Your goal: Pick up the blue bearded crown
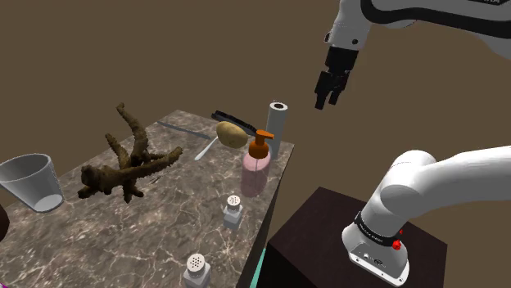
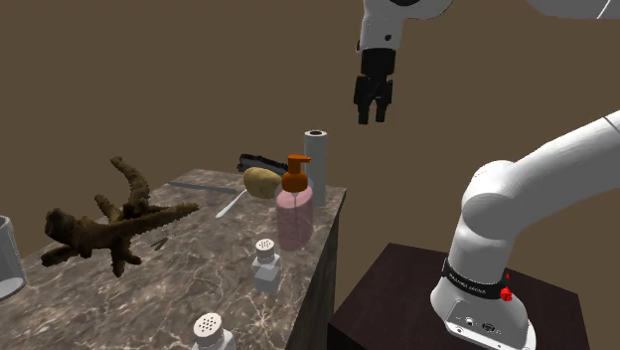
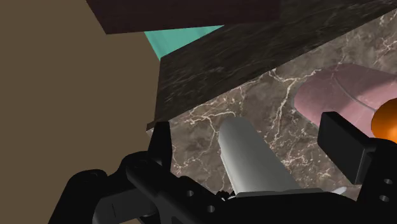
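– Two things first: how did the jaws stand, and what room did they have?

– They were spread wide and held nothing. They hung in open air, high beside the tabletop's right edge, to the right of the upright grey cylinder and well clear of it. In the wrist view the cylinder showed between the two black fingers, with neither touching it.

– And the thing to be picked up?

– No blue bearded crown was plain to see. A brown, gnarled, branching root-like piece lay on the tabletop toward the shoulder view's left, well apart from the jaws. Bare marbled surface lay around it, most of all on the near side.

– What crowded the edges?

– Along the shoulder view's right edge stood the cylinder, a pink dispenser with an orange pump, and two small shakers, one nearly at the picture's bottom. Near the far edge lay a potato, a black brush behind it and a spoon beside it. A clear cup stood at the shoulder view's left, apart from the root.

– The surface and the room?

– The tabletop was dark stone with pale veins. The dark box stand sat just beside its right edge, with a teal strip showing between them. Everything beyond was plain brown.
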Tool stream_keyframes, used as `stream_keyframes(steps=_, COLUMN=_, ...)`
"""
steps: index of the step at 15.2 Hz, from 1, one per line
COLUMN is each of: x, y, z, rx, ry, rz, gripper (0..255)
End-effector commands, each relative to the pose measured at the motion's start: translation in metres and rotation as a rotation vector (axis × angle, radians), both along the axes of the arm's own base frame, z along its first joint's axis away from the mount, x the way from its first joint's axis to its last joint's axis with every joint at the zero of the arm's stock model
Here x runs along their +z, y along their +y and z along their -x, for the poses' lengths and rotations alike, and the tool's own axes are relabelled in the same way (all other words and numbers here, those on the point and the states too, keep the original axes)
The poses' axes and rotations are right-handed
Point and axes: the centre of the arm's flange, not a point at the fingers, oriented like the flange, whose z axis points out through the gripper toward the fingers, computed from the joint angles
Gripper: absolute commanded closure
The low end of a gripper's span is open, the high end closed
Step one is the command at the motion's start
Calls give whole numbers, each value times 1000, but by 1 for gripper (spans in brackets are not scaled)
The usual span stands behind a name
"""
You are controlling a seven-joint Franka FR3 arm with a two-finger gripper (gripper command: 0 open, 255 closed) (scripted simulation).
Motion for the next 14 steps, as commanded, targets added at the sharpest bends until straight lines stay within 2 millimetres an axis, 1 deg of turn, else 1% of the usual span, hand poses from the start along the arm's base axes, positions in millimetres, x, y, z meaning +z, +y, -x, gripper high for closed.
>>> stream_keyframes(steps=1, x=0, y=0, z=0, rx=0, ry=0, rz=0, gripper=0)
stream_keyframes(steps=8, x=-14, y=68, z=-77, rx=50, ry=-43, rz=206, gripper=0)
stream_keyframes(steps=14, x=-34, y=126, z=-141, rx=93, ry=-80, rz=383, gripper=0)
